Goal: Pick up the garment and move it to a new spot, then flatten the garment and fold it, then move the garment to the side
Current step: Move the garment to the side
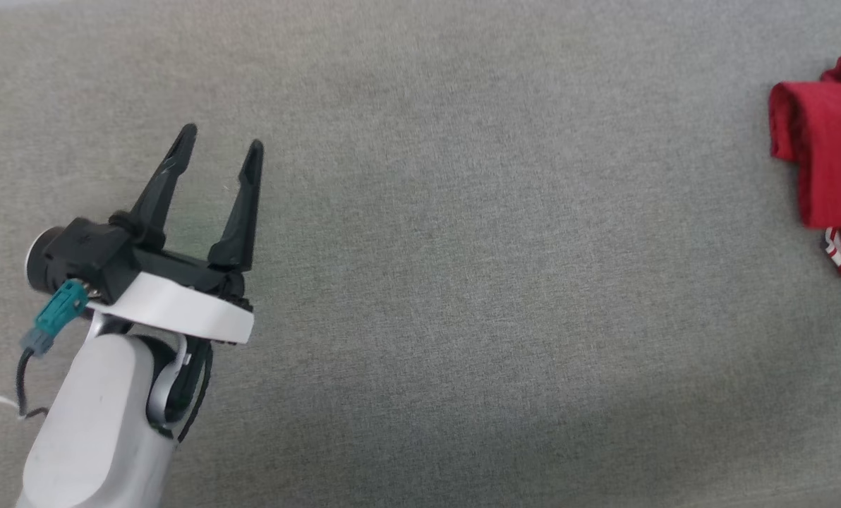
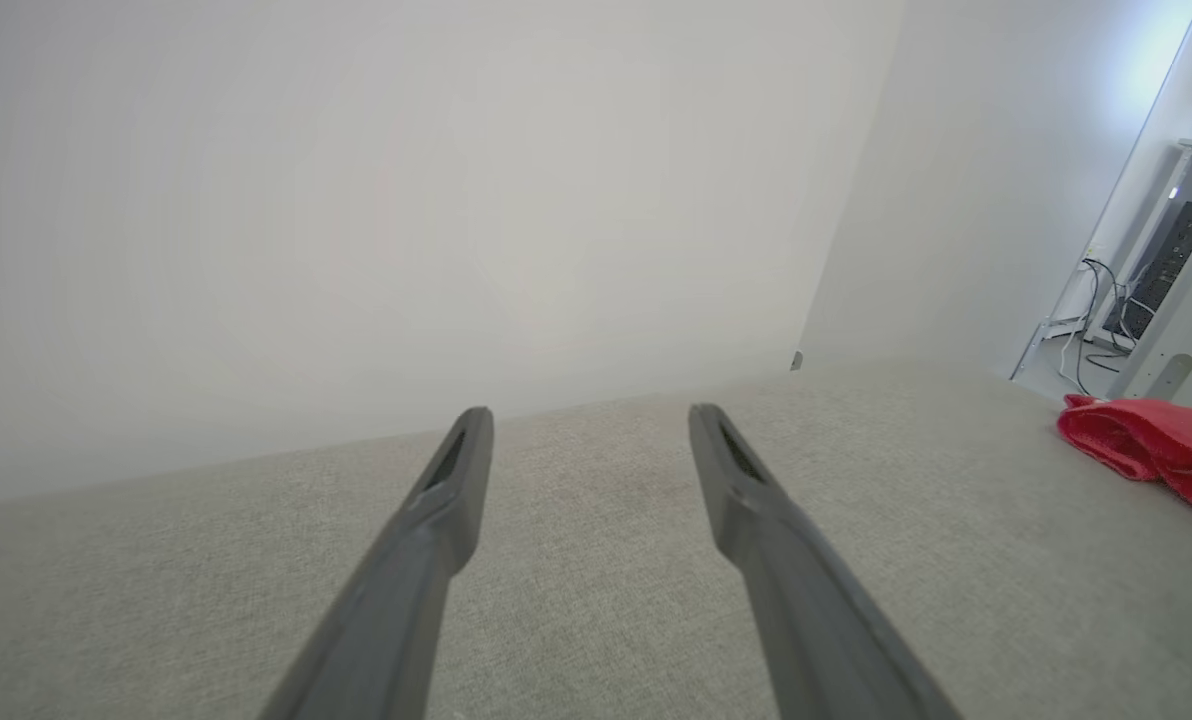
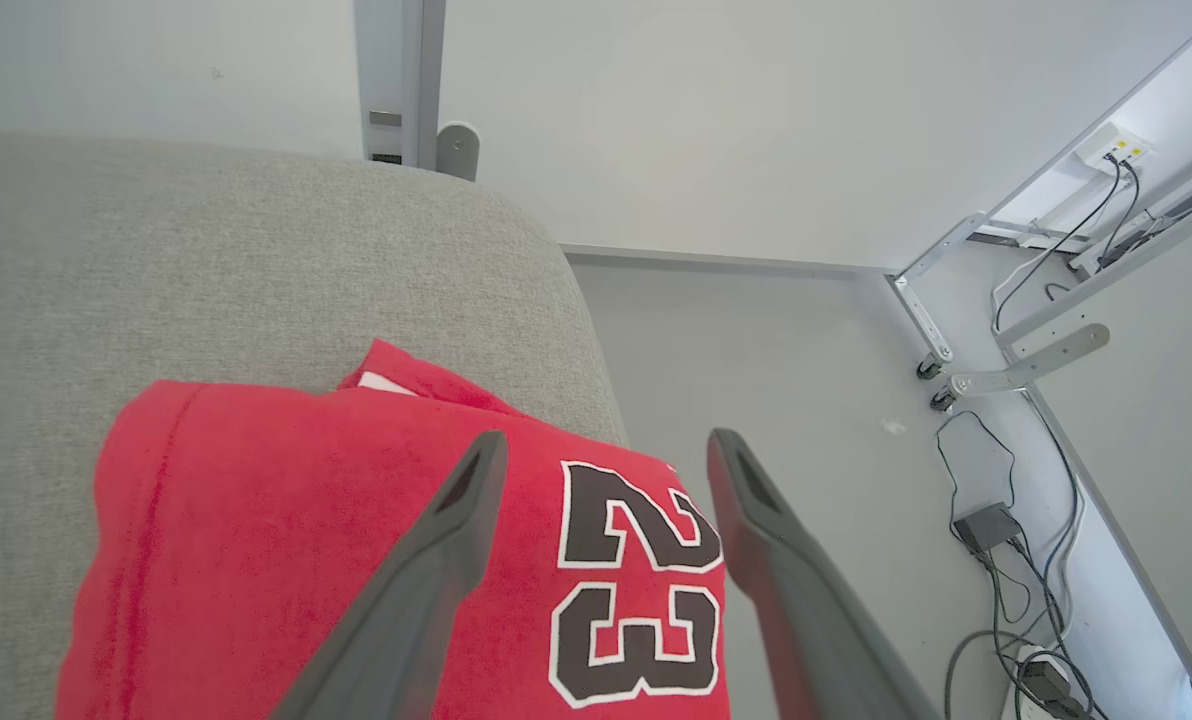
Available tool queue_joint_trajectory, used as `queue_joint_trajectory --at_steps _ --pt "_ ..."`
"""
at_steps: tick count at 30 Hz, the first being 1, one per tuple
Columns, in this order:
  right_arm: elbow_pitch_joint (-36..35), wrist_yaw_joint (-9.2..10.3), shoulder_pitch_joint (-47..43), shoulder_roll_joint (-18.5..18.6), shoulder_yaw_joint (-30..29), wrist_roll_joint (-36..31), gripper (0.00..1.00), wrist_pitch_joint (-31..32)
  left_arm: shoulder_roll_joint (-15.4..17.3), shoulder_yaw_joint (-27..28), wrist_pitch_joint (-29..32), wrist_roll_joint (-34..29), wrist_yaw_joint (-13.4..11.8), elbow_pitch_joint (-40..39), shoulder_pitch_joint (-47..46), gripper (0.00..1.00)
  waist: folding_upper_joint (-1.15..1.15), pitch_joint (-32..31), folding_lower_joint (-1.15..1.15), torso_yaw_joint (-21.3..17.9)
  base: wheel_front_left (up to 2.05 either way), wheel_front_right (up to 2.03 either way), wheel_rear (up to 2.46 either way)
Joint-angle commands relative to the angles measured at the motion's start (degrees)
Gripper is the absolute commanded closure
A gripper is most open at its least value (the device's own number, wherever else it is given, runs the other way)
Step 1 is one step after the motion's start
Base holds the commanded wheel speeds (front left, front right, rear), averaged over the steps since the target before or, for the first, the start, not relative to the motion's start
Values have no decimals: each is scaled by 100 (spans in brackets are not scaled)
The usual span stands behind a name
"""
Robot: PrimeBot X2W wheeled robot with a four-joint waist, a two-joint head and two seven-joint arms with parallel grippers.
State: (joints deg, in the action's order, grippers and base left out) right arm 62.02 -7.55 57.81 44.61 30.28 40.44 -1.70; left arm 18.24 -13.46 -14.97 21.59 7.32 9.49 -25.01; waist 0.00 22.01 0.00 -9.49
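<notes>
The garment (image 1: 826,162), a red jersey folded into a compact bundle, lies at the far right of the grey fabric surface (image 1: 463,282), cut by the head view's edge. The right wrist view looks down on the garment (image 3: 286,540) from above, black white-outlined numbers showing, near the surface's right edge. My right gripper (image 3: 601,450) hovers over it, open, with nothing between its fingers. My left gripper (image 1: 221,144) stands open and empty above the surface at the left, far from the garment. In the left wrist view the garment (image 2: 1156,445) lies far right of my left gripper (image 2: 591,420).
Past the surface's right edge the floor (image 3: 806,380) drops away, with cables (image 3: 996,520) and metal frame legs. A white wall (image 2: 406,200) rises behind the surface. Equipment with wires (image 2: 1146,270) stands at the far right.
</notes>
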Motion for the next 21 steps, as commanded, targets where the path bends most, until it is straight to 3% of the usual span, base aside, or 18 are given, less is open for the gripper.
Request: queue_joint_trajectory --at_steps 1,21 --pt "-42 12 -94 -54 12 57 0 -84 -2 63 -28 -34 21 -25 105 0 0 -118 0 35 0 0 0" --pt "-1656 9 -1312 -643 253 182 0 -1333 -627 1582 -27 -816 21 -91 1406 0 0 -1326 0 310 0 0 0"
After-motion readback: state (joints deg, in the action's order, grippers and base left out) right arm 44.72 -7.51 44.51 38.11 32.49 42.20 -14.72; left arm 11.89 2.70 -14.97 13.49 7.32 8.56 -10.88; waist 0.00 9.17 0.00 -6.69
